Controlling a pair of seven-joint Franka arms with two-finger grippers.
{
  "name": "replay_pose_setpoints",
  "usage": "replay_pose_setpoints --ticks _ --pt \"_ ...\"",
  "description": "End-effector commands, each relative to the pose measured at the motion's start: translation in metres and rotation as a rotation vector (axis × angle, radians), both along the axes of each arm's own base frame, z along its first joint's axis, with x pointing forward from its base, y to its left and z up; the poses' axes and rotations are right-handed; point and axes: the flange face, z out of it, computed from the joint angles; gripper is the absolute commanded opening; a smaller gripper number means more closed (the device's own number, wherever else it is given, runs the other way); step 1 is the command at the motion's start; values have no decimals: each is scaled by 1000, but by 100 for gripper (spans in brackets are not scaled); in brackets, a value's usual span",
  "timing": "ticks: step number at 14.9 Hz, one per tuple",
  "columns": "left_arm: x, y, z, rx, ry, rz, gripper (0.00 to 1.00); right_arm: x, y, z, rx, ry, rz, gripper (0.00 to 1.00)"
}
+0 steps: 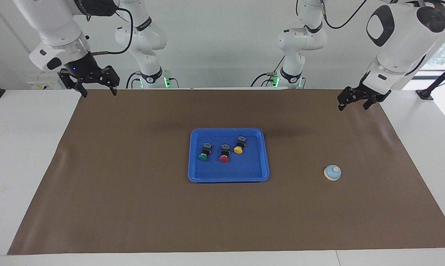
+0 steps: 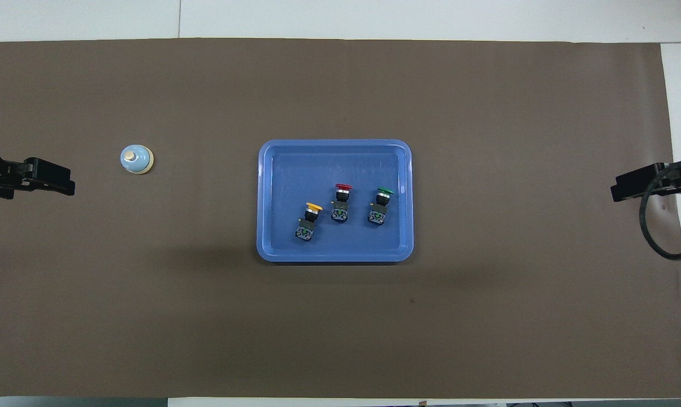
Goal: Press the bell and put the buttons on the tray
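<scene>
- We see the tray (image 1: pixel 263 155) mid-frame holding three buttons (image 1: pixel 224 152); bell (image 1: pixel 332 172) lower right
- Facing view alone shows left tool (image 1: pixel 354 103) and right tool (image 1: pixel 95 87) whole, both spread wide, empty

1. No text, label, brand, number or sign can be read in either view.
2. The green button (image 2: pixel 380 206), red button (image 2: pixel 341 202) and yellow button (image 2: pixel 308 221) in the tray (image 2: pixel 272 169) each bear a pale patterned patch on the body; whether it holds lettering cannot be told.
3. A dark band on the right arm (image 1: pixel 85 5) near the upper edge of the facing view carries pale marks, cut off by the frame and unreadable.
4. The bell (image 1: pixel 332 172) shows a plain dome without markings.
5. The brown mat (image 1: pixel 133 207) on the counter (image 1: pixel 23 147) shows no print.
</scene>
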Motion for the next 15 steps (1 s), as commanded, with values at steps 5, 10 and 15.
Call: replay_pose_setpoints --ticks 5,10,15 --pt "-3 2 5 11 -8 -1 100 0 0 -10 -16 -1 -22 100" --pt "-3 2 5 11 -8 -1 100 -3 -2 -7 -15 5 -22 100" --pt "-3 2 5 11 -8 -1 100 -4 -2 -8 -14 16 -20 100"
